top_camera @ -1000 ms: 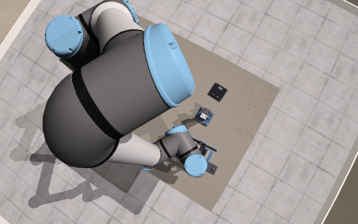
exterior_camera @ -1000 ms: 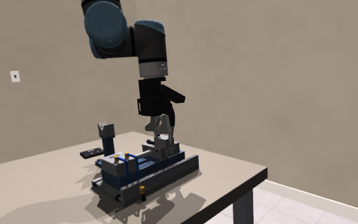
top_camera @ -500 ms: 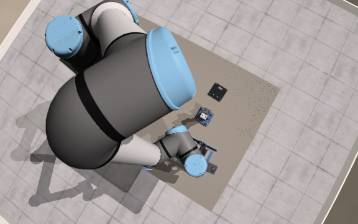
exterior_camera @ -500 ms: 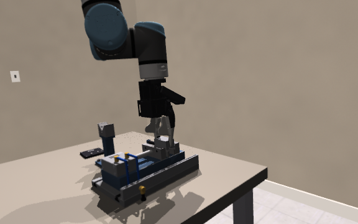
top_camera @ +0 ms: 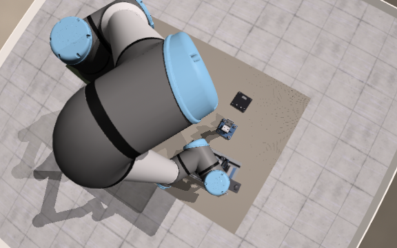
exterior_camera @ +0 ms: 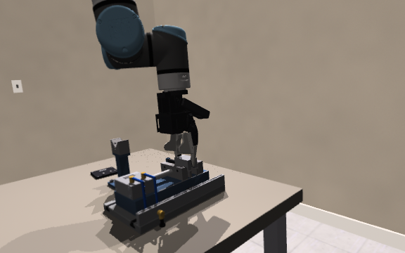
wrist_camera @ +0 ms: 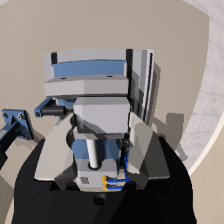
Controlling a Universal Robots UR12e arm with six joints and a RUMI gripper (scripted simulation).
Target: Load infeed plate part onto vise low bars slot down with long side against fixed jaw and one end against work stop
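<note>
My gripper (exterior_camera: pixel 185 160) (wrist_camera: pixel 102 112) points down and is shut on the part (wrist_camera: pixel 102 116), a plain grey block, holding it by its two ends. The part is over the gap between the vise jaws. Its top stands above the moving jaw (exterior_camera: pixel 178 172) in the exterior view. The fixed jaw (wrist_camera: pixel 87 87) lies along the part's long side; a narrow dark line shows between them. The work stop (wrist_camera: pixel 52 110) points at the part's left end in the wrist view; contact cannot be told. No slot shows on the top face. The underside and the low bars are hidden.
The air cylinder (exterior_camera: pixel 133 185) and its rod (exterior_camera: pixel 162 173) (wrist_camera: pixel 92 150) lie on the near side of the vise. The V-block (top_camera: pixel 226 128) (exterior_camera: pixel 119 146) stands beside the vise on a post. The black infeed plate (top_camera: pixel 240 104) (exterior_camera: pixel 100 173) lies beyond it. A rail (exterior_camera: pixel 181 202) runs along the vise.
</note>
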